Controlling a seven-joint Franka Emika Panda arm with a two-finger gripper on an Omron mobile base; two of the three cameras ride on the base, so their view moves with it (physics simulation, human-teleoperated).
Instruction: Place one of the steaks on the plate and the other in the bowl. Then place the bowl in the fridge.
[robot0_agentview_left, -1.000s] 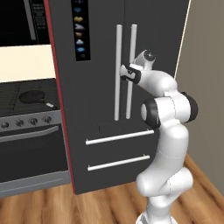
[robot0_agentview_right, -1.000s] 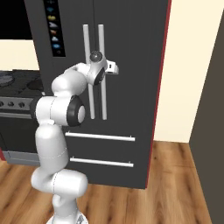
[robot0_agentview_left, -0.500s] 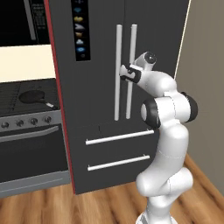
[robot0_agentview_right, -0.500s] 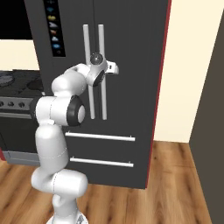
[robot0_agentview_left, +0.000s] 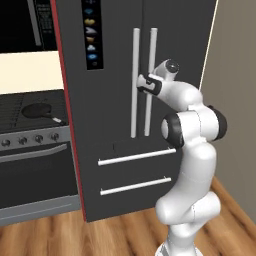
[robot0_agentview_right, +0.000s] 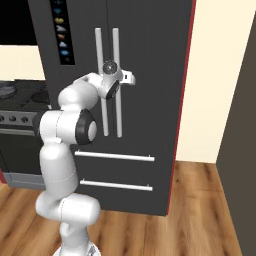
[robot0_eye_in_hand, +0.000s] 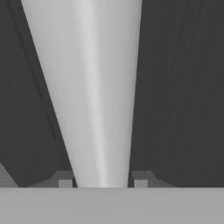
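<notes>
The fridge (robot0_agentview_left: 115, 60) is a tall dark unit with its doors closed, also seen in the right base view as the fridge (robot0_agentview_right: 150, 50). My gripper (robot0_agentview_left: 145, 83) is up against the right-hand silver bar handle (robot0_agentview_left: 152, 50) at about chest height. In the hand view that handle (robot0_eye_in_hand: 96, 87) runs between my two fingertips (robot0_eye_in_hand: 65, 179), which sit tight against its sides. The right base view shows the gripper (robot0_agentview_right: 128, 78) beside the same handle (robot0_agentview_right: 116, 50). The steaks, the plate and the bowl are out of view.
A black stove with a dark frying pan (robot0_agentview_left: 35, 111) stands left of the fridge. Two horizontal drawer bars (robot0_agentview_left: 135, 156) cross the fridge's lower part. A cream wall (robot0_agentview_right: 215, 75) is to the right, above a wood floor (robot0_agentview_right: 200, 210).
The jaws have drawn together onto the fridge handle. The arm itself has barely moved.
</notes>
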